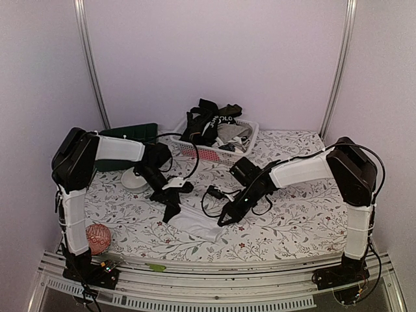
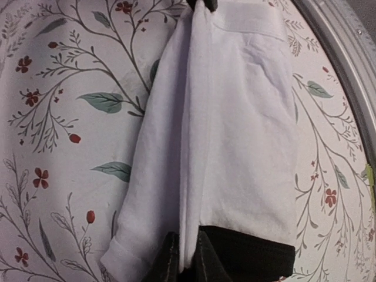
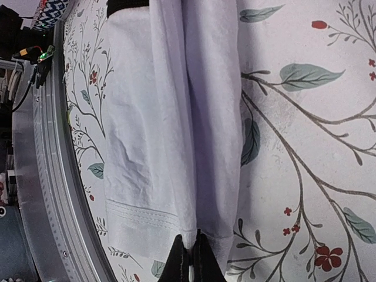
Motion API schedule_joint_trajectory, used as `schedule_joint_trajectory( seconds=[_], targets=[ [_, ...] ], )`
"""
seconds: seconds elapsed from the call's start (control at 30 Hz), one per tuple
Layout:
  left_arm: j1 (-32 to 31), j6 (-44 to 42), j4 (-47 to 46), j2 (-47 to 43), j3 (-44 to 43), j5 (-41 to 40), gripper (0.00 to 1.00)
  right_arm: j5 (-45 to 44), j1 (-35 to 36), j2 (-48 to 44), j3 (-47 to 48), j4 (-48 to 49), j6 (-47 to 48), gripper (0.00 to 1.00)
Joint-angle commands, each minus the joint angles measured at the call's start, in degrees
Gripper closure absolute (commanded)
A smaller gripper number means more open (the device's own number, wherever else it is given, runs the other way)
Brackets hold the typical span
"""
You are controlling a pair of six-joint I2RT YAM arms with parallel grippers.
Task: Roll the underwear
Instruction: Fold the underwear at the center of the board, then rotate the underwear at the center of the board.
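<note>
A white underwear (image 1: pixel 198 222) with a black waistband (image 2: pixel 252 254) lies folded lengthwise on the flowered table near the front edge. My left gripper (image 1: pixel 172 209) is at its waistband end, fingers pinched on a raised fold of the white cloth (image 2: pixel 235 117); in the left wrist view the gripper (image 2: pixel 187 261) has that fold between its tips. My right gripper (image 1: pixel 225 221) is shut on the hem at the opposite end (image 3: pixel 192 254), with the underwear (image 3: pixel 164 117) stretched between both grippers. More clothing (image 1: pixel 213 123), black and grey, is piled in the basket.
The white lattice basket (image 1: pixel 242 151) stands at the back centre. A dark green object (image 1: pixel 130 134) and a white round thing (image 1: pixel 133 181) sit at back left. A red ball (image 1: pixel 97 238) lies at the front left corner. The metal table rail (image 3: pixel 41 194) runs close by the cloth.
</note>
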State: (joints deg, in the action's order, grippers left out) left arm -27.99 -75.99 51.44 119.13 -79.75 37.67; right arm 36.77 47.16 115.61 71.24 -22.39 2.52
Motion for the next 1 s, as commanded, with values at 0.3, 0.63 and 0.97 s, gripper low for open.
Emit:
schedule_joint_trajectory(
  seconds=[0.3,0.63,0.97],
  targets=[
    [5.2,21.3,-11.4,-9.2,1.6,-4.6,0.64,-0.9,-1.7,-5.2,0.5,-5.8,-8.4,0.62],
    [2.8,19.7,-8.9,-21.4,16.2,-7.5,0.66,-2.9,-2.2,-4.6,3.9,-6.8,-11.1,0.64],
    [-0.6,28.3,-14.1,-19.9,24.6,-14.6,0.74,-4.5,-2.0,2.6,6.2,-5.2,-12.0,0.94]
  ],
)
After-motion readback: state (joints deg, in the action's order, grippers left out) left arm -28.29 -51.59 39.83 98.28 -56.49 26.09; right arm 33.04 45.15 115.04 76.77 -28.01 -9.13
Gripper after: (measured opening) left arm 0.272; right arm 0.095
